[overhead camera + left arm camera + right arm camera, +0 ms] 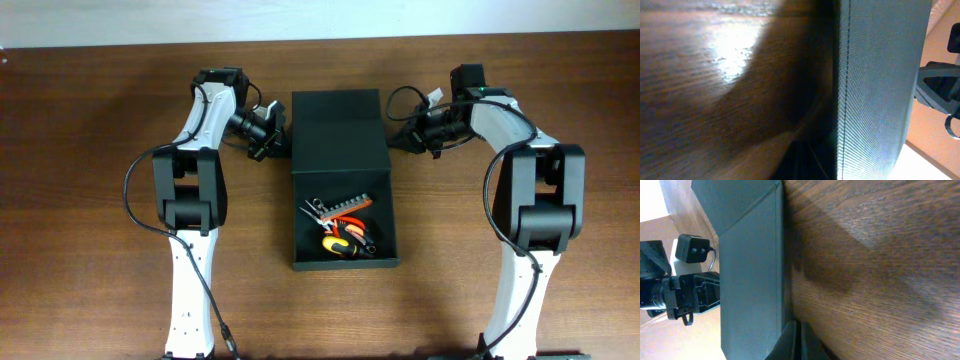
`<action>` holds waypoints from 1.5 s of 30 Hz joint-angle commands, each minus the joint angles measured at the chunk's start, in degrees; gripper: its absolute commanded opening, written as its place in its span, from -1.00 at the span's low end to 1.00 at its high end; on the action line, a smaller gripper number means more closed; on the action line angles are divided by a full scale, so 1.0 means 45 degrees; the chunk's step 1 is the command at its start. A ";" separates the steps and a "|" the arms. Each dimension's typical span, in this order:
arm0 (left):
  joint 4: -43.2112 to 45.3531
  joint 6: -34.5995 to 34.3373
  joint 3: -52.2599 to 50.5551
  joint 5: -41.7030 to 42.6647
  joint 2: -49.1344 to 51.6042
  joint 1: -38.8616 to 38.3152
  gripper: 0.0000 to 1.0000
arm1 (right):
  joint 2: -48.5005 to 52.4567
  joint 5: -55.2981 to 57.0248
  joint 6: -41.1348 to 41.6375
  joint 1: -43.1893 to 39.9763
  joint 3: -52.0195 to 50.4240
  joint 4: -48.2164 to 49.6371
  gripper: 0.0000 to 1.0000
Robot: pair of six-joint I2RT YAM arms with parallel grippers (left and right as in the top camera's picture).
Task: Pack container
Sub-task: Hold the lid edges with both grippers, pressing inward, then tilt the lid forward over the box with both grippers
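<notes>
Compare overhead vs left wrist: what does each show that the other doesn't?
Overhead only: the tools lying inside the container, its lid flap open, and the left arm. Left wrist only: the fine weave of the container's surface, seen close up. Both: the container, the wooden table and at least part of the right arm.

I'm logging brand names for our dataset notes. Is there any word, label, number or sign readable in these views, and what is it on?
No text can be read in any view.
Container: plain dark surfaces, no label or print visible, including up close in both wrist views.
Tools inside it: any markings are too small to read from overhead.
</notes>
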 commanded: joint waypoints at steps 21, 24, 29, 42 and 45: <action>0.0097 0.0262 -0.0058 0.0355 0.0194 -0.0078 -0.97 | 0.0699 -0.1166 -0.0238 0.0097 0.0204 0.0486 -0.92; 0.0136 0.0267 -0.0058 0.0636 0.0194 -0.0078 -0.96 | 0.0699 -0.1243 -0.0228 0.0175 0.0204 0.0520 -0.92; 0.0272 0.0272 -0.0058 0.1005 0.0194 -0.0078 -0.96 | 0.0699 -0.1360 -0.0233 0.0403 0.0204 0.0544 -0.92; 0.0277 0.2361 -0.0053 0.2603 0.0194 -0.0049 -0.97 | 0.0699 -0.2875 -0.0175 0.0471 0.0291 0.1700 -0.92; 0.0272 0.2929 0.0044 0.3599 0.0189 -0.0010 -0.97 | 0.0695 -0.3492 -0.0180 0.0301 0.0529 0.1773 -0.92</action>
